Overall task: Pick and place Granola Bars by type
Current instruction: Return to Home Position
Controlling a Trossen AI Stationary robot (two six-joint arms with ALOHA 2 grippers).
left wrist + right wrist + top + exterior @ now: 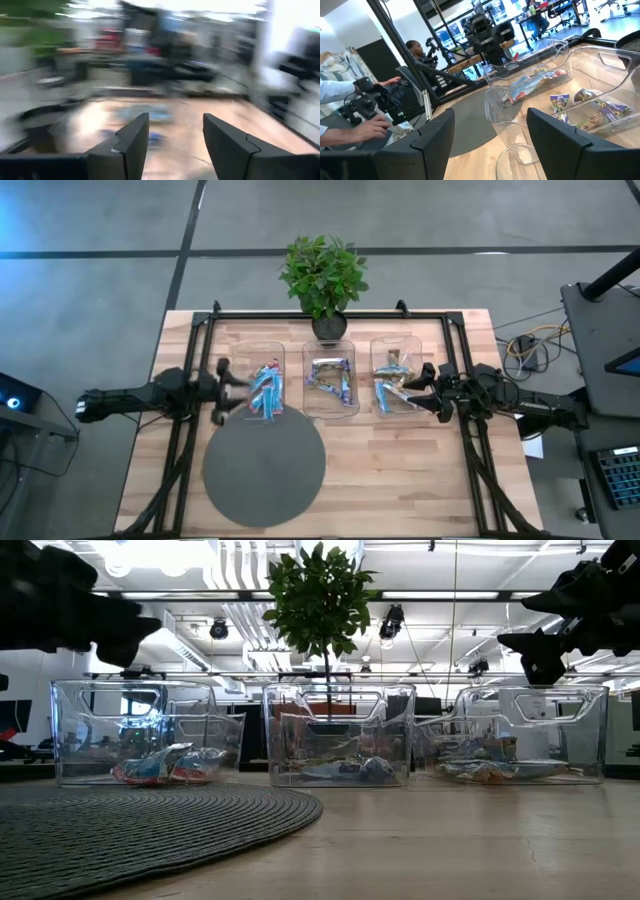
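Granola bars lie in three clear trays in a row at the table's far middle. Blue bars (265, 388) (165, 765) fill the left tray. Silvery-purple bars (330, 377) (590, 107) lie in the middle tray. Tan and blue bars (390, 380) (480, 770) lie in the right tray. My left gripper (225, 388) (175, 120) is open and empty, raised just left of the left tray. My right gripper (408, 387) (490, 115) is open and empty, raised over the right tray's right edge.
A round grey mat (265, 470) (150, 820) lies on the near left-middle of the table. A potted plant (325, 275) stands behind the middle tray. A black frame (330, 313) borders the work area. Beyond the table's near side a person's hands (365, 122) hold a device.
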